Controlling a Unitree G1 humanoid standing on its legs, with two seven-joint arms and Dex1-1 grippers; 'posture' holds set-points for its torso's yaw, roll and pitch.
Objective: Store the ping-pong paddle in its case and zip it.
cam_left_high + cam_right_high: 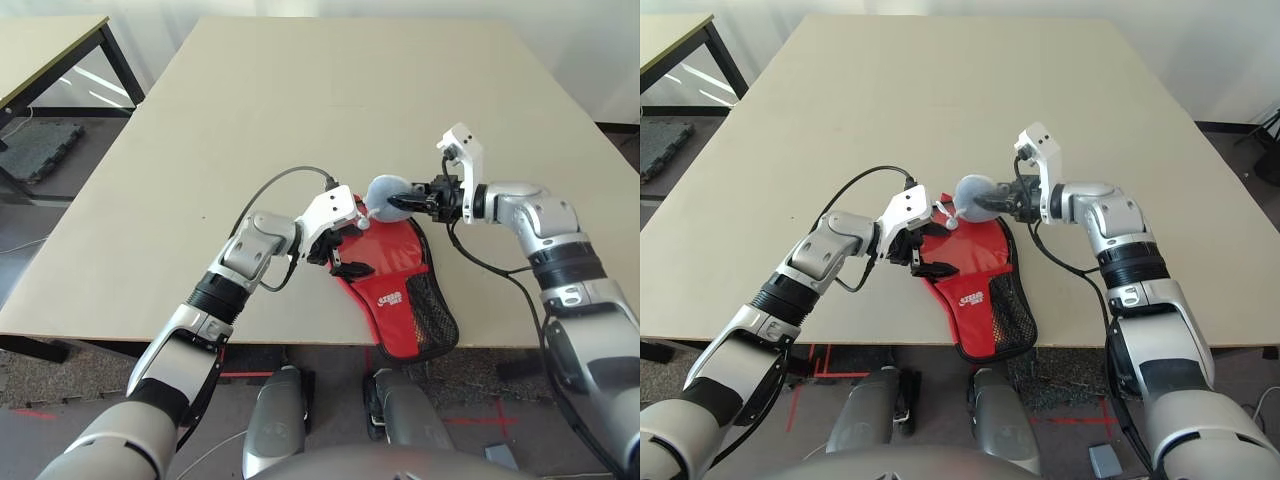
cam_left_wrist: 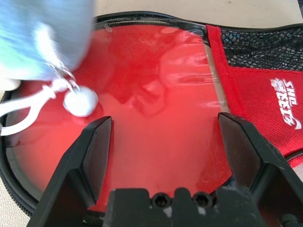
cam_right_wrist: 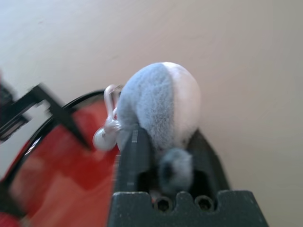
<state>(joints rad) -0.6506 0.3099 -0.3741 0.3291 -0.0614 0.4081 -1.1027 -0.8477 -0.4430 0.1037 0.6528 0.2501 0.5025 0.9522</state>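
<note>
Table: a pale tabletop; the case lay at its near edge, between the two arms.
Case: red with black edging, a white logo and a mesh pocket; its narrow end overhung the near edge.
Paddle: the glossy red face lay inside the opened case, ringed by the black zip edge; I could not see the handle.
Left gripper: its black fingers stood wide apart just above the red face, holding nothing.
Right gripper: closed on the charm, pinching its lower end between both fingers.
Charm: a small grey-white plush ball, held off the table above the far rim of the case, its white cord and bead dangling over the red face.
</note>
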